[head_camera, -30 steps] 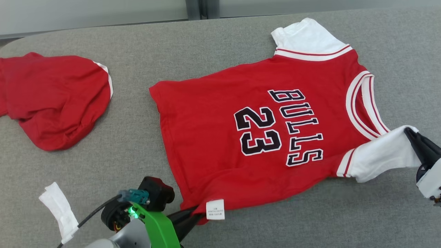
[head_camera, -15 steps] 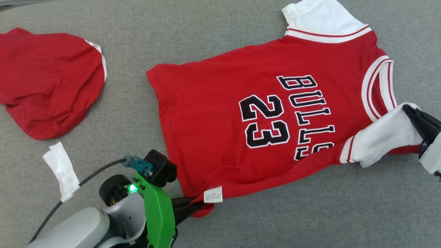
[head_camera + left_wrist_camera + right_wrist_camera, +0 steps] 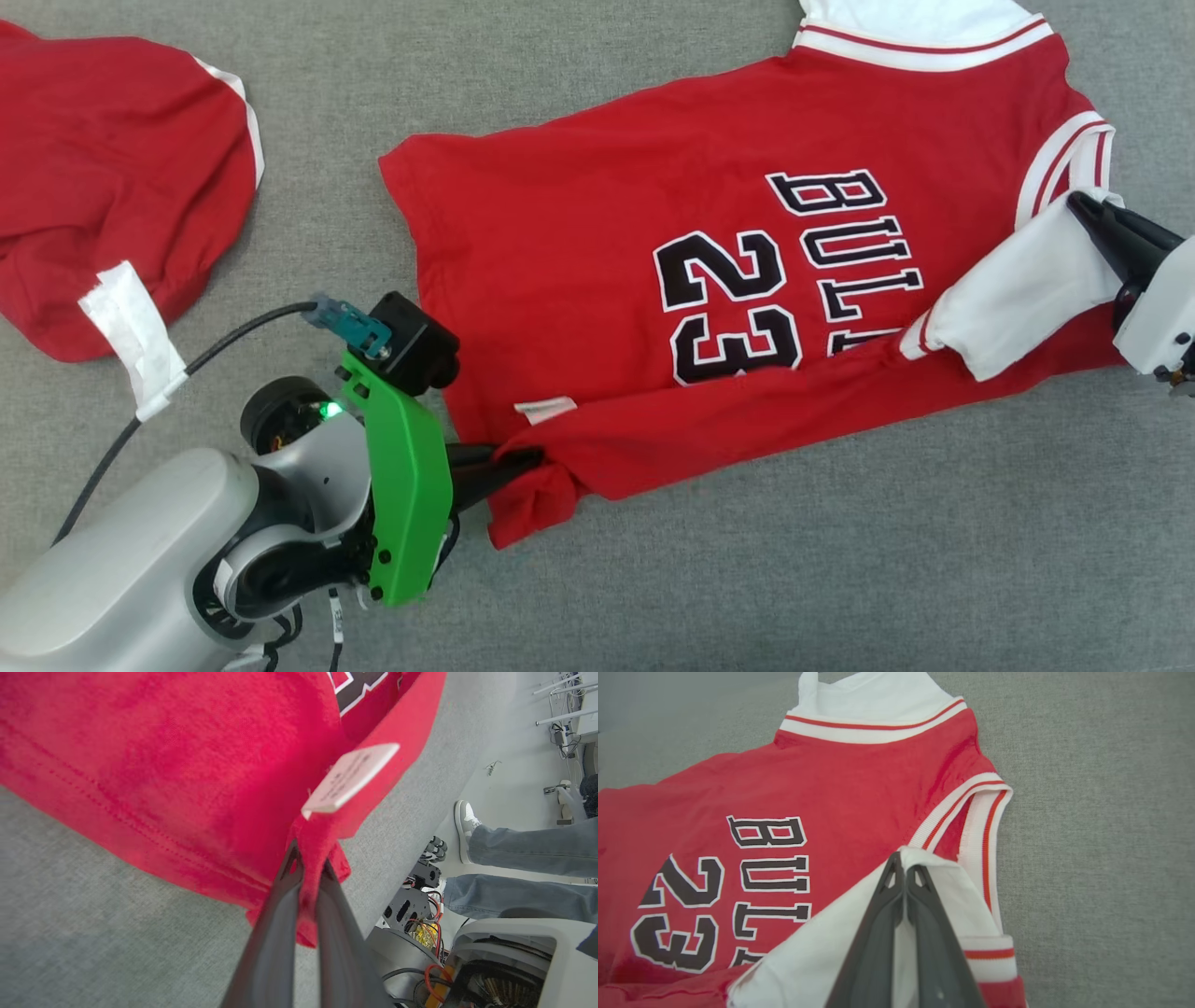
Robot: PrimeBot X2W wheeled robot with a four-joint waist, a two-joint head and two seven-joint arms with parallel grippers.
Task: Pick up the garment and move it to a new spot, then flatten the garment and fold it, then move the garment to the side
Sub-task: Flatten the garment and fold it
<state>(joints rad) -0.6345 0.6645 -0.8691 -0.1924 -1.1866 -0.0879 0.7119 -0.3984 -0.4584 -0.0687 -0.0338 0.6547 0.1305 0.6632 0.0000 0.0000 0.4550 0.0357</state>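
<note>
The garment (image 3: 597, 243) is a red "BULLS 23" jersey with white sleeves, lying on the grey table (image 3: 840, 579). My left gripper (image 3: 525, 458) is shut on the jersey's near hem corner, just below its white label (image 3: 546, 410). In the left wrist view the gripper (image 3: 308, 858) pinches red cloth (image 3: 140, 742) under that label (image 3: 350, 784). My right gripper (image 3: 1083, 202) is shut on the near white sleeve (image 3: 1018, 289), which is drawn up over the collar; its tips (image 3: 903, 859) bite the sleeve's edge (image 3: 822, 952). The jersey's near edge is folded over the lower lettering.
A second red garment (image 3: 112, 159) lies at the far left. A taped cable (image 3: 131, 327) runs to my left wrist. In the left wrist view a person's legs and shoe (image 3: 514, 844) stand beyond the table edge, beside the robot's base (image 3: 504, 961).
The head camera has tilted down, shifting the picture up. Both grippers carried the jersey's near edge away from me; the hem now laps over the numbers and the label has flipped.
</note>
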